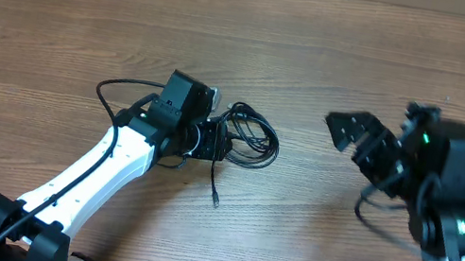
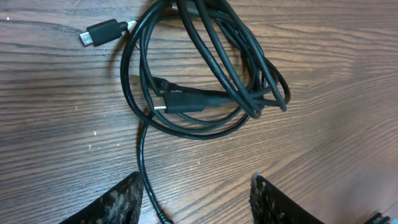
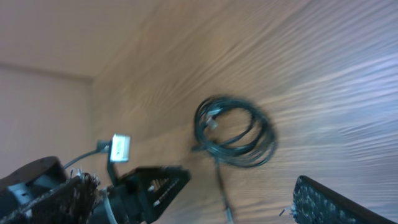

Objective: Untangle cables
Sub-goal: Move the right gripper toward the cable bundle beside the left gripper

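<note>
Cables on the wooden table (image 1: 42,11), three views. The cables (image 1: 250,138) lie as one loose coil of thin black cord, several loops overlapping and crossing, flat on the wood; all positions below are given relative to this coil. My left gripper (image 1: 214,140) sits just beside the coil, on its left edge in the overhead view. In the left wrist view the coil (image 2: 205,81) fills the area above my left gripper (image 2: 196,202), whose jaws stand apart and clamp nothing. A single strand leaves the coil's lower left edge and runs down between my two left fingertips (image 2: 118,199), close to that one; I cannot tell whether it touches it. One small plug (image 2: 99,32) lies outside the coil at its upper left, and a second plug end (image 2: 180,102) lies inside the loops, near their middle. In the overhead view a loose tail (image 1: 215,185) runs from the coil's lower left edge towards the table's near side. My right gripper (image 1: 356,138) is well apart from the coil, to its right, jaws spread wide and empty. The right wrist view shows the coil (image 3: 235,132) blurred, above my right gripper (image 3: 196,208).
</note>
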Motion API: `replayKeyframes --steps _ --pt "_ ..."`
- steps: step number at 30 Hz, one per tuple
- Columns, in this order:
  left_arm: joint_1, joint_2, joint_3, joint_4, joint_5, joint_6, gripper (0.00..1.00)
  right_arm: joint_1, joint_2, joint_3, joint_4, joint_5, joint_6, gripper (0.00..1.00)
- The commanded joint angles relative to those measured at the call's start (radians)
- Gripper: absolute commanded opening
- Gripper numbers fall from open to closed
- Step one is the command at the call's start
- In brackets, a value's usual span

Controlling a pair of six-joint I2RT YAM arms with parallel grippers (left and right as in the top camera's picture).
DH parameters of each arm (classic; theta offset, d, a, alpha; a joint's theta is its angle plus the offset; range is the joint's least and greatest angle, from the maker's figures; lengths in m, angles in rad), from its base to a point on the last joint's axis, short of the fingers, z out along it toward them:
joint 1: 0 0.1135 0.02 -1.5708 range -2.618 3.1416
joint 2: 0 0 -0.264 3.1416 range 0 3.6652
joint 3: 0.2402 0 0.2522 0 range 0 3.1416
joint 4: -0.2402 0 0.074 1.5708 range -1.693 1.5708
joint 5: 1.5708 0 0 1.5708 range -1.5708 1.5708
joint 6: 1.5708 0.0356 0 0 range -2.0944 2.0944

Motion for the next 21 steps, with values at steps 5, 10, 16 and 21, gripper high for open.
replayKeyframes --steps 5,10,16,21 --pt "-0.003 0.01 0.015 0.002 -0.089 0.019 0.61 0.002 0.262 0.033 0.123 -0.378 0.003 1.0" --pt "-0.003 0.01 0.015 0.002 -0.105 0.019 0.67 0.004 0.37 0.032 0.13 -0.374 0.003 1.0" --pt "-0.003 0.01 0.015 0.002 -0.112 0.019 0.84 0.016 0.469 0.019 0.128 -0.338 0.127 0.69" --pt "-0.003 0.01 0.015 0.002 -0.112 0.019 0.86 0.076 0.505 -0.005 0.128 -0.139 0.269 0.46"
